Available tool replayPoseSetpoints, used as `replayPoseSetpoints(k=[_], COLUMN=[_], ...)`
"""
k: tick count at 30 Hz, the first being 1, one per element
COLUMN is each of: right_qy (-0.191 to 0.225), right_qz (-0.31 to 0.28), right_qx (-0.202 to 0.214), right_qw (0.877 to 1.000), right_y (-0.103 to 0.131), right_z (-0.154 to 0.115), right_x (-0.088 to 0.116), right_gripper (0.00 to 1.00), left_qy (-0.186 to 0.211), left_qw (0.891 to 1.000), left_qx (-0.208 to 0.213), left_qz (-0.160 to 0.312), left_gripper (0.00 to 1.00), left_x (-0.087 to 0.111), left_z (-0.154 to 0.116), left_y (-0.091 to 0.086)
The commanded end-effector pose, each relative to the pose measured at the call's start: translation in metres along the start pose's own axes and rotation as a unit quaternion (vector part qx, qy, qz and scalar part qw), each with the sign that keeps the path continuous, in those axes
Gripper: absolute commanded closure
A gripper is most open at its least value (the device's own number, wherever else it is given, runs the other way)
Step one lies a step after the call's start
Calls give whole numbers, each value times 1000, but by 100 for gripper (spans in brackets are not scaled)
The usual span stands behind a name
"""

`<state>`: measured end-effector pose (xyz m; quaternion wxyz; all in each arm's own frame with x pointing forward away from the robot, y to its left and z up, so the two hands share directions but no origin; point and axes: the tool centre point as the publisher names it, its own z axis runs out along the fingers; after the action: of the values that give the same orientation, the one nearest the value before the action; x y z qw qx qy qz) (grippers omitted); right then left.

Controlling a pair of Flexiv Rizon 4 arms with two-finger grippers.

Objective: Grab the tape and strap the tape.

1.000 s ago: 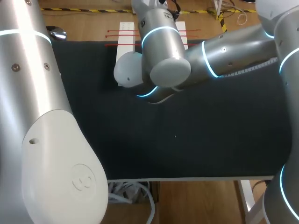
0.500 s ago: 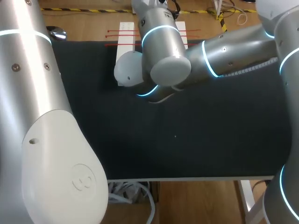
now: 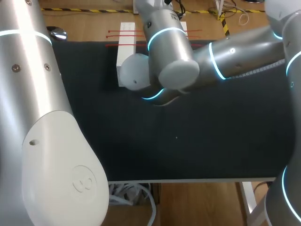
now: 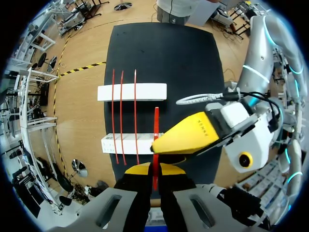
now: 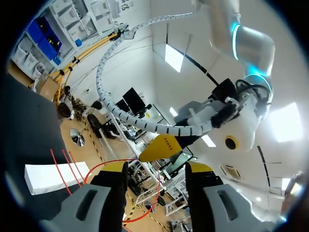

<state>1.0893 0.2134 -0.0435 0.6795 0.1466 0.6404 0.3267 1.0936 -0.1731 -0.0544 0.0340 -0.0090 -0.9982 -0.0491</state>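
In the left wrist view my left gripper is shut on one end of a thin red tape strip, held above the white bars. A yellow finger of my right gripper lies right beside that strip. Seen from the right wrist, my right gripper stands open, and the red tape strip curves in a loop between its spread fingers without being pinched. A yellow tip of the left gripper shows just ahead. In the head view both grippers are out of frame.
Two white bars lie side by side at the edge of the black mat, with three more red strips stretched across both. The bars show at the mat's far edge in the head view. My left arm fills that view's left side.
The right arm has shifted slightly to the right and toward the front. The left arm has not moved.
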Motion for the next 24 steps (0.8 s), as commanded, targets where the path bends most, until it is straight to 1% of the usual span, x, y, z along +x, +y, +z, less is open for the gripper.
replayPoseSetpoints(k=[1, 5, 6, 9, 11, 12, 14, 15, 16, 17, 20, 21, 23, 24], right_qy=[35, 54, 61, 91, 98, 99, 114, 116, 128, 131, 141, 149, 147, 149], right_qz=[14, 34, 36, 45, 54, 52, 57, 55, 56, 57, 46, 43, 30, 24], right_qx=[-7, -6, -4, 1, 9, 5, -3, -6, -8, -3, -6, -4, 5, 8], right_qw=[999, 998, 997, 995, 994, 994, 992, 992, 990, 990, 989, 988, 989, 988], right_y=[-2, -9, -13, -25, -33, -36, -39, -40, -42, -47, -59, -67, -82, -89], right_z=[-15, -27, -30, -42, -46, -48, -53, -55, -58, -61, -66, -68, -69, -69], right_x=[-16, -24, -25, -26, -29, -31, -33, -34, -35, -37, -43, -45, -51, -53], right_gripper=[53, 54, 56, 56, 56, 56, 61, 61, 60, 59, 58, 58, 62, 63], left_qy=[3, 3, 3, 3, 3, 3, 3, 3, 3, 3, 3, 3, 3, 3], left_qw=[1000, 1000, 1000, 1000, 1000, 1000, 1000, 1000, 1000, 1000, 1000, 1000, 1000, 1000], left_qx=[-3, -3, -3, -3, -3, -3, -3, -3, -3, -3, -3, -3, -3, -3], left_qz=[0, 0, 0, 0, 0, 0, 0, 0, 0, 0, 0, 0, 0, 0], left_gripper=[100, 100, 100, 100, 100, 100, 100, 100, 100, 100, 100, 100, 100, 100], left_x=[-2, -2, -2, -2, -2, -2, -2, -2, -2, -2, -2, -2, -2, -2], left_z=[-2, -2, -2, -2, -2, -2, -2, -2, -2, -2, -2, -2, -2, -2], left_y=[-1, -1, -1, -1, -1, -1, -1, -1, -1, -1, -1, -1, -1, -1])
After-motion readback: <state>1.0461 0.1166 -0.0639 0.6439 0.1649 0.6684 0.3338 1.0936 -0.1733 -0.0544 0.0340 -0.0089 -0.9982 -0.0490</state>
